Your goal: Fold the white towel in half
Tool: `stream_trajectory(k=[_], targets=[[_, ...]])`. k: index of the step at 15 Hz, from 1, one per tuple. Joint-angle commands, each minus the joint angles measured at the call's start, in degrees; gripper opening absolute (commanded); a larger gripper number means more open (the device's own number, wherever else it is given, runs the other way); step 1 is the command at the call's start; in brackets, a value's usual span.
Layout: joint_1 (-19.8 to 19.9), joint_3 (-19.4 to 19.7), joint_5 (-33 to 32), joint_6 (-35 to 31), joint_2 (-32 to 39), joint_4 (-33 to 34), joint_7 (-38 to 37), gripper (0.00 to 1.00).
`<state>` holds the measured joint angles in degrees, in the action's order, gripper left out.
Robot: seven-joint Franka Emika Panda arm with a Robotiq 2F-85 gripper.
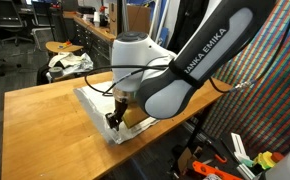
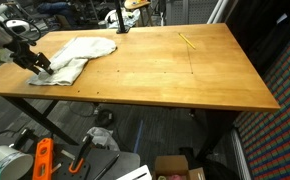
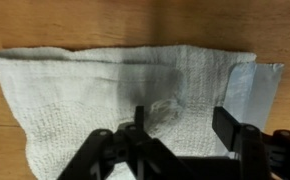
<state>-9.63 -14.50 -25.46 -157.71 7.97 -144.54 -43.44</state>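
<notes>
Centrally, a large off-white rectangular towel of thin soft cloth (image 3: 105, 90) lies on a light brown wooden table (image 2: 185, 80). In the wrist view it fills most of the frame, spread fairly flat with faint creases, and a greyer strip shows at its right edge. In both exterior views the towel (image 2: 80, 52) sits at one end of the table, close to the edge, somewhat rumpled rather than neatly squared.

A white robot arm with light lettering (image 1: 200, 60) reaches down over that end. Its black two-fingered claw (image 3: 182, 118) is low on the cloth near the towel's edge. The claw is released: its two fingers stand apart, with towel fabric and a small raised wrinkle between them, and nothing is clamped. In an exterior view the claw (image 2: 37, 63) touches the corner of the towel nearest the table's end.

Well apart from the towel, a thin yellow stick (image 2: 188, 41) rests on the bare wood. Behind the table, a crumpled white cloth heap with dark markings (image 1: 73, 65) sits on another surface.
</notes>
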Motion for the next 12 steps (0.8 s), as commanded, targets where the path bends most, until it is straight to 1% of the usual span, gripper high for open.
stream_trajectory(k=[1,6,8,12], targets=[[-0.21,0.2,-0.46,2.35,0.4,1.35,-0.46,0.42],[0.09,0.3,-0.12,2.78,-0.13,0.99,-0.1,0.04],[0.15,0.16,0.3,2.48,-1.21,0.37,0.19,0.0],[0.3,-0.65,2.27,1.65,-4.1,-1.19,1.6,0.02]])
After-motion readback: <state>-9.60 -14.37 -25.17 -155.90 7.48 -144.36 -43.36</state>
